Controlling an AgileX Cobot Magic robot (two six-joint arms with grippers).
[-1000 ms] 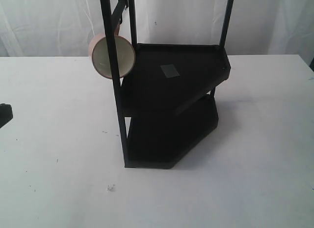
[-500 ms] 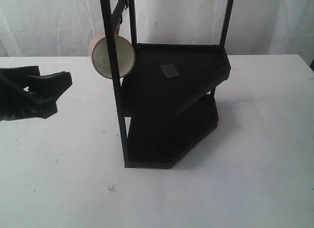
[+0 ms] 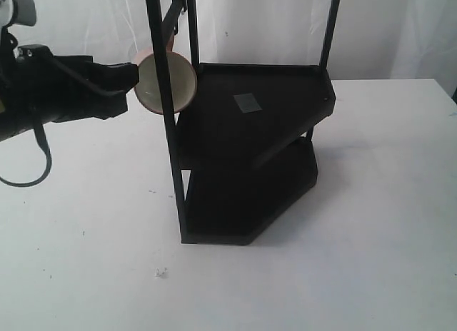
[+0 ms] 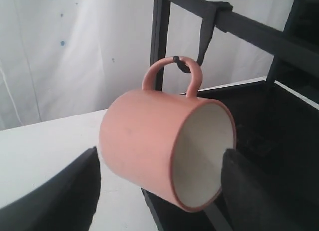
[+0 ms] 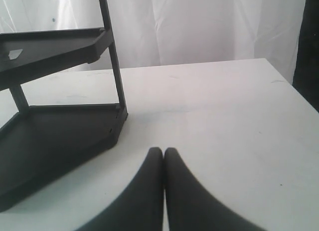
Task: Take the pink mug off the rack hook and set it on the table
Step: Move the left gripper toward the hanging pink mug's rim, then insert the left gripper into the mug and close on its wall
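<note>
Left wrist view: the left gripper point(image 4: 160, 156) is spread wide, with one dark finger on each side of the pink mug point(image 4: 144, 141). Whether they touch it is unclear. The mug hangs tilted by its handle from the rack hook point(image 4: 182, 65). Elsewhere, the right gripper point(image 5: 163, 154) is pressed closed, empty, above the table point(image 5: 224, 106).

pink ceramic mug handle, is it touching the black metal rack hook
Touching: left wrist view shows the dusty-pink ceramic mug's handle hanging on the black metal rack hook.
</note>
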